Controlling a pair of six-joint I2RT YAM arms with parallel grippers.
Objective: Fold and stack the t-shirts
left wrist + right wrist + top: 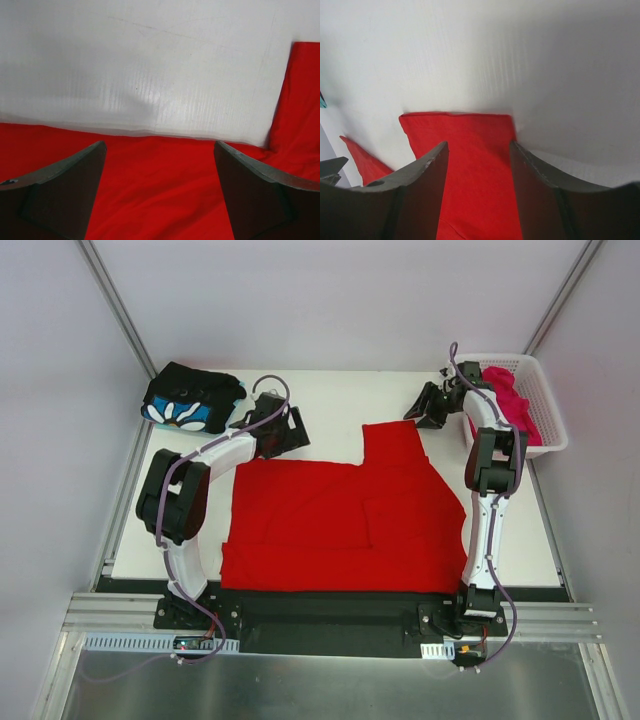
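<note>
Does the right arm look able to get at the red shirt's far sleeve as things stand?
Probably yes: the right claw stands open by the red shirt's sleeve, nothing lying between them; the basket is on its other side.

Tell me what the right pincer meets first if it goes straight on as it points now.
Probably the red t-shirt's sleeve: the right pincer, open, aims down at it, cloth showing between its jaws. Depth is unclear; the white table lies just beyond the sleeve's edge.

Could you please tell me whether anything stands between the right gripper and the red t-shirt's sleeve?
Nothing visible does: the right gripper, fingers open, points straight at the sleeve of the red t-shirt.
</note>
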